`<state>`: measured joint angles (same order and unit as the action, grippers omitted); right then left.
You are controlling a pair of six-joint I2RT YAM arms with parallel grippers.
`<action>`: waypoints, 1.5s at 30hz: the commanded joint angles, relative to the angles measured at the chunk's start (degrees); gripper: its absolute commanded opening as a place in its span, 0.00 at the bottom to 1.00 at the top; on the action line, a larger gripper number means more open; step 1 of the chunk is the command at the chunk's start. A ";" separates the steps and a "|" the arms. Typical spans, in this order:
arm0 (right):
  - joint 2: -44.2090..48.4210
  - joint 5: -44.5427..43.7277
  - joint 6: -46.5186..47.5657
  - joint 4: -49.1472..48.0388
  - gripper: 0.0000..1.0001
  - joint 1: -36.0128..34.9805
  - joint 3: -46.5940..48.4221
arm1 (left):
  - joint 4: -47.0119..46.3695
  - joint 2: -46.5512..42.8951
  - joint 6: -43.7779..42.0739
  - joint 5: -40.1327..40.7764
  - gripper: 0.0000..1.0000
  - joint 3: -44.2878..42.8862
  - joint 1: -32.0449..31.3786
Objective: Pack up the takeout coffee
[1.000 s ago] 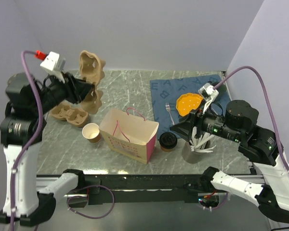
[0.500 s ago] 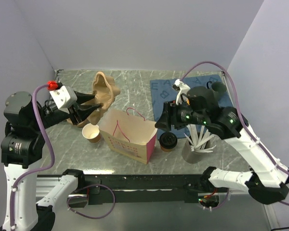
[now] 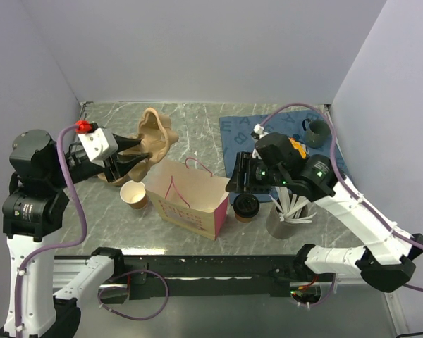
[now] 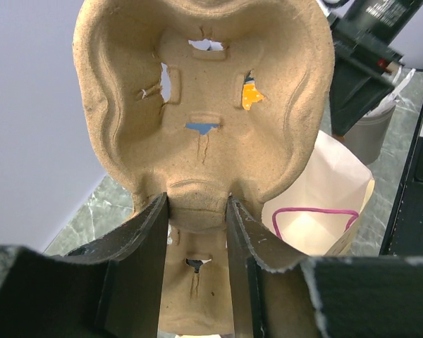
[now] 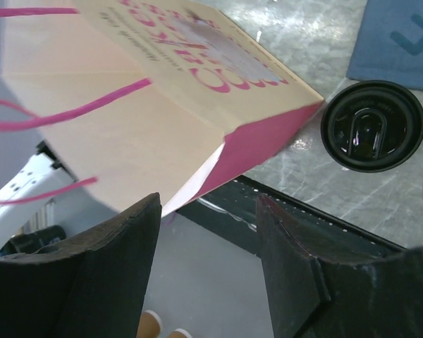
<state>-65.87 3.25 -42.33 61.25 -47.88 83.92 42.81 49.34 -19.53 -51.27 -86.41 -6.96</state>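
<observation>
left gripper (image 3: pixel 129 160): cup carrier (image 3: pixel 155 134) swung down beside bag (image 3: pixel 190 204); right gripper (image 3: pixel 237 176): moved in near takeout coffee (image 3: pixel 246 205)

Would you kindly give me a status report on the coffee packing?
Left end effector shut on pulp cup carrier. Right end effector open, empty. Takeout coffee upright beside paper bag, ungripped. Utensil holder close.

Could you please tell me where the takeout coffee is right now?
In the top view, the takeout coffee stands right of centre, between the paper bag and the grey utensil holder.

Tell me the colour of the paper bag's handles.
Pink. The handles show best in the right wrist view.
</observation>
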 commanded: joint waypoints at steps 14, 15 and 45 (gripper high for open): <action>-9.18 1.49 14.80 -1.32 0.10 0.32 8.08 | 9.13 -1.09 -5.61 0.20 0.29 0.11 -0.07; -9.89 3.41 18.82 -1.40 0.09 0.50 8.88 | 9.48 -1.00 -5.78 0.20 0.29 -0.25 -0.07; -28.70 13.01 16.22 18.99 0.18 10.78 29.28 | 9.14 -1.44 -2.88 -1.29 0.32 -0.42 -0.33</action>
<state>-93.41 16.38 -24.84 75.46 -38.79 109.89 52.40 47.72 -21.30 -52.27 -85.49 -7.01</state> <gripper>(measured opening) 0.134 0.392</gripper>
